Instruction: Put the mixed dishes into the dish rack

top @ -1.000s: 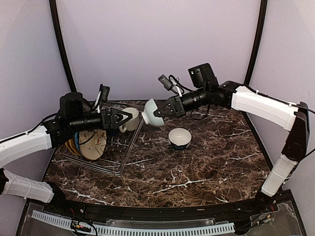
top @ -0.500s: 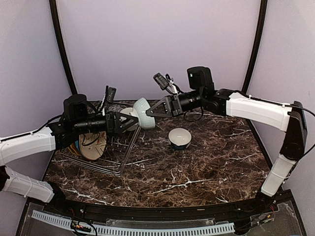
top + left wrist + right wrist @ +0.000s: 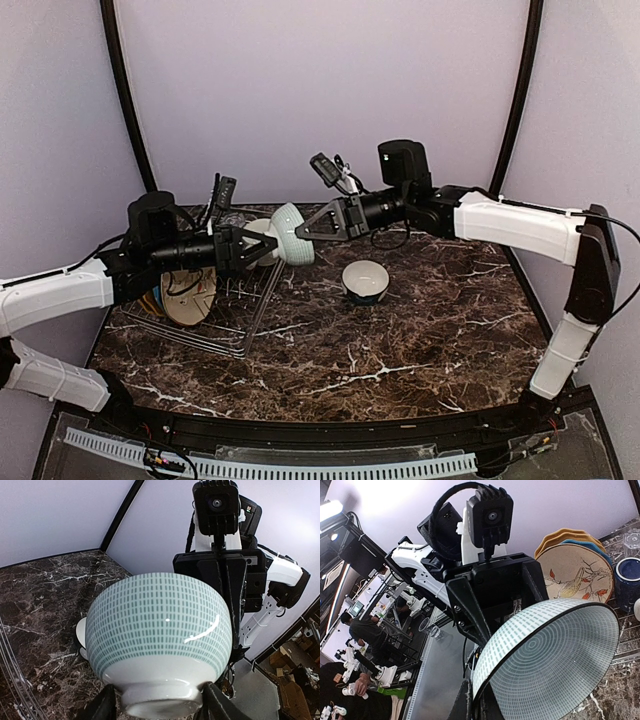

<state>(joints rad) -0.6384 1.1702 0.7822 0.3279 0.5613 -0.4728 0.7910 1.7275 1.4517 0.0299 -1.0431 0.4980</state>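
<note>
Your R claw (image 3: 303, 231), pinching the pale green bowl (image 3: 288, 228) by the rim, has swung it left to the L claw (image 3: 268, 248). L fingers (image 3: 107, 707) flank its foot; can't tell if clamped. Handover's prob next, dish rack (image 3: 200, 340) just below L claw.

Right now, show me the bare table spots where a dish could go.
Widest: the near strip of the table, from the dish rack across to the right arm's base. Smaller: right of the small dark cup. Crowded: the rack's right edge, where the left pincer and right pincer meet at the pale green bowl.
</note>
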